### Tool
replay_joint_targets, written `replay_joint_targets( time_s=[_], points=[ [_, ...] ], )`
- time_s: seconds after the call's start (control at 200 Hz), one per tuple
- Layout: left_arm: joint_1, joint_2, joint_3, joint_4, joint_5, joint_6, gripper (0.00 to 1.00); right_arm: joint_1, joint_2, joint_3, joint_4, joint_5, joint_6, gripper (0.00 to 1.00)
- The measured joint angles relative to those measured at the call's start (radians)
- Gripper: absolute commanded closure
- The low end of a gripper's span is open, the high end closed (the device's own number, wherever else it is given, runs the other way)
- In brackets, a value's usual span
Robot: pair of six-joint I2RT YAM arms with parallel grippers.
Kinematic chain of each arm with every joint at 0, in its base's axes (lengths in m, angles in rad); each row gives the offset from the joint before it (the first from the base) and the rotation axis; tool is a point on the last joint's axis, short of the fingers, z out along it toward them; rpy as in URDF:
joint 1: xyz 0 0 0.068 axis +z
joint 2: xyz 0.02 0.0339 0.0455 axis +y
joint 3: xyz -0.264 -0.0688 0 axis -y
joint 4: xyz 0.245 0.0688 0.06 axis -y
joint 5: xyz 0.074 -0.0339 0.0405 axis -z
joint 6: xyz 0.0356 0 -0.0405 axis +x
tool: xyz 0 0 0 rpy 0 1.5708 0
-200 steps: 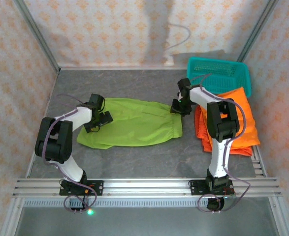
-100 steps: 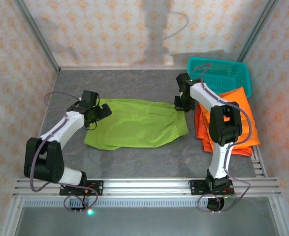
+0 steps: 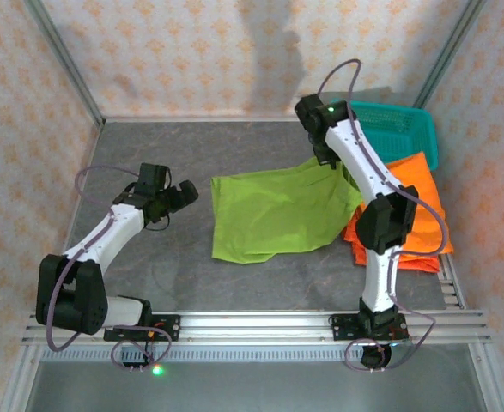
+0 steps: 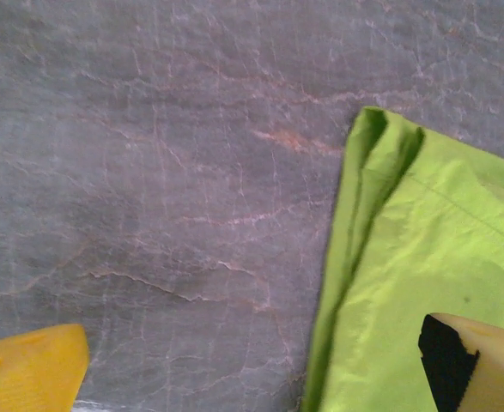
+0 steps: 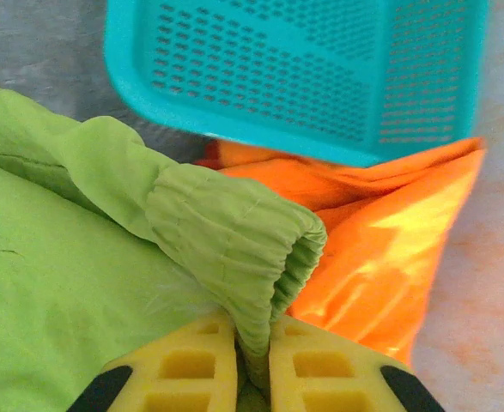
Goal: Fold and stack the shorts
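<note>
The left claw [image 3: 181, 195] hangs over the left half of the counter [image 3: 148, 275], its jaws spread wide and holding nothing. In the left wrist view its two yellow fingers [image 4: 28, 369] stand far apart, and one of them is over the near hem of the lime-green shorts [image 3: 273, 215].

These shorts lie spread across the middle of the counter, with their left edge folded under in a narrow ridge. Their right end is drawn up off the surface toward the far right corner.

There the right claw [image 5: 253, 365] is clamped narrow on the gathered elastic waist [image 5: 234, 232], and the cloth is bunched between its pads.

Just beyond it, the orange shorts [image 3: 423, 193] lie in a flat pile along the right edge. The raised green cloth overlaps the pile's left side.

The teal mesh basket [image 3: 406, 120] sits in the far right corner, touching the far end of the orange pile.
</note>
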Motion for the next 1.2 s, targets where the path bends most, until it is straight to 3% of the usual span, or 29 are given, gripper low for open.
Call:
replay_joint_targets(
  time_s=[0.09, 0.2, 0.34, 0.465, 0.866, 1.201],
  points=[
    [-0.061, 0.002, -0.006, 0.027, 0.011, -0.007, 0.06, 0.032, 0.05, 0.073, -0.061, 0.089, 0.0, 1.0],
    [-0.118, 0.03, -0.006, 0.093, 0.051, -0.04, 0.19, 0.066, 0.096, 0.144, -0.11, 0.161, 0.001, 1.0],
    [-0.166, 0.105, -0.006, 0.173, 0.087, -0.098, 0.54, 0.109, 0.118, 0.214, -0.141, 0.211, 0.008, 1.0],
    [-0.238, 0.164, -0.002, 0.212, 0.089, -0.118, 0.75, 0.15, 0.129, 0.266, -0.155, 0.214, 0.023, 1.0],
    [-0.377, 0.43, 0.055, 0.319, 0.09, -0.169, 0.93, 0.252, 0.219, 0.344, -0.161, 0.134, 0.092, 1.0],
    [-0.409, 0.464, 0.07, 0.391, 0.08, -0.185, 0.94, 0.294, 0.22, 0.341, -0.045, -0.212, 0.19, 0.99]
  ],
)
